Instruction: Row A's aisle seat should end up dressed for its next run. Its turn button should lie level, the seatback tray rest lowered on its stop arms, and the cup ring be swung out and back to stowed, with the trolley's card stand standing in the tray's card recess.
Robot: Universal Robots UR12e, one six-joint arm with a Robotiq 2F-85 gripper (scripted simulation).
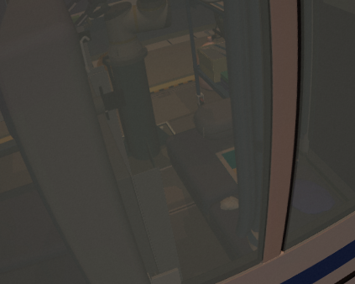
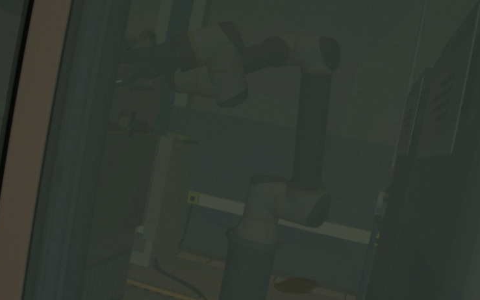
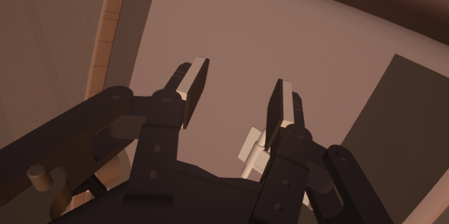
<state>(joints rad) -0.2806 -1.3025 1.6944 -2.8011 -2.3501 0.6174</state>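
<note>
A pale turn button [image 3: 255,153] sits on the seatback, low behind my right finger. From the wrist camera its bar looks tilted, partly hidden by the finger. The seatback panel [image 3: 267,48] fills the view ahead, pale and curved. A dark rectangular patch [image 3: 401,138] lies on it at the right. Through the tinted window the seatback tray [image 1: 152,218] hangs beside the seat shell. The card stand is not in sight. My gripper [image 3: 237,95] faces the seatback just above the button, partly open and holding nothing.
The seat shell [image 1: 51,147] fills the left of the side camera's view. The arm [image 2: 308,123] rises from its pedestal in the aisle, elbow high. A window pillar [image 1: 282,126] and tinted glass dim the side cameras. A wooden peg [image 3: 38,175] shows low left of the wrist.
</note>
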